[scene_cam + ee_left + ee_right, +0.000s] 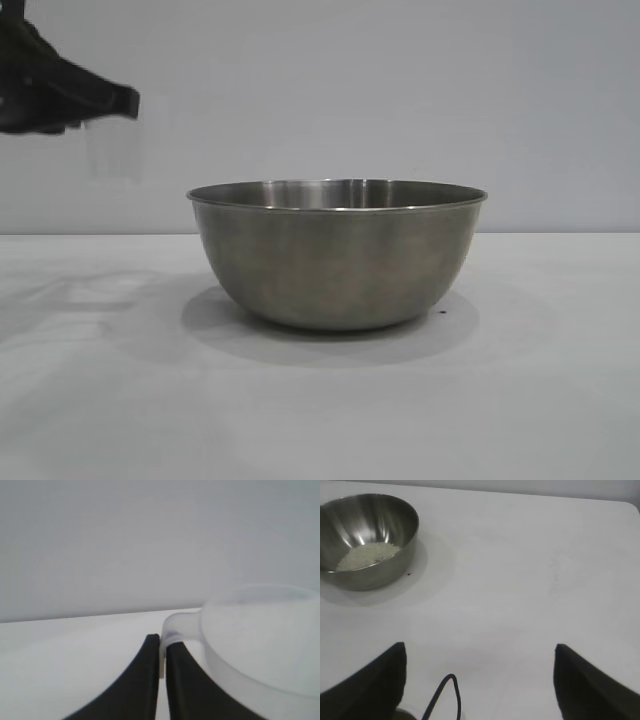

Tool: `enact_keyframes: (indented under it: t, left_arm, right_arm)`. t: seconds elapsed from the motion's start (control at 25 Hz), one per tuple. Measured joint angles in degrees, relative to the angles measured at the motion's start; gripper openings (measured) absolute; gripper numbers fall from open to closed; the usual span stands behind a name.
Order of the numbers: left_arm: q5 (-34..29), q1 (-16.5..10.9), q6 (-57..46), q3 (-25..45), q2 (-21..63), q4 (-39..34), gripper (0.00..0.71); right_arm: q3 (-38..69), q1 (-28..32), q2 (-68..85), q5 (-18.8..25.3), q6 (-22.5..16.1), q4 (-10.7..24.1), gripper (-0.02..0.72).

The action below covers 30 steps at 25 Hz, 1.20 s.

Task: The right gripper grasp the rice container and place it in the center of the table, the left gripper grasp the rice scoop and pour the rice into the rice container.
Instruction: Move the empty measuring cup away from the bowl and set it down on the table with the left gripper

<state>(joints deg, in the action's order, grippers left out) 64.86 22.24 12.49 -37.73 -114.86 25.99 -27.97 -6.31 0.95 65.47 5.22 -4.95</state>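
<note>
My left gripper (105, 105) was mostly cut off by the edge, and the small translucent plastic scoop (113, 150) under it blurred faint.

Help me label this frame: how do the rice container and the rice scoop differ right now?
The rice container is opaque brushed steel; the rice scoop is translucent whitish plastic. The container is much wider and has no handle; the scoop has a loop handle. The container rests on the table holding rice; the scoop hangs pinched in the left gripper.

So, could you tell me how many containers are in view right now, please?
2. The steel bowl stands on the table, with rice at its bottom. The plastic scoop is held by its handle in the shut left gripper, in the air beside the bowl. None seems hidden.
</note>
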Motion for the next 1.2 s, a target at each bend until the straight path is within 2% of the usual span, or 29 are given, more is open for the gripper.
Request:
enact_keyframes:
  t: [0.32,0.52,1.0,1.08,1.2]
  left_arm:
    - [0.12,0.0,-3.84,2.82,-2.75,-0.09,0.0]
    - [0.22,0.0,-4.85,2.82,-5.36,-2.53,0.0]
    - [1.54,0.0,-5.08,2.82,-6.74,-2.9,0.0]
    - [1.38,0.0,-5.08,2.82,-6.96,-2.9,0.104]
    - [1.29,0.0,-5.08,2.82,-7.1,-2.9,0.212]
  right_arm:
    - [0.0,0.0,0.0,0.0,0.0,0.0,0.543]
    - [0.0,0.0,0.0,0.0,0.0,0.0,0.543]
    - [0.0,0.0,0.0,0.0,0.0,0.0,0.543]
    - [0.0,0.0,0.0,0.0,0.0,0.0,0.543]
    - [0.0,0.0,0.0,0.0,0.0,0.0,0.543]
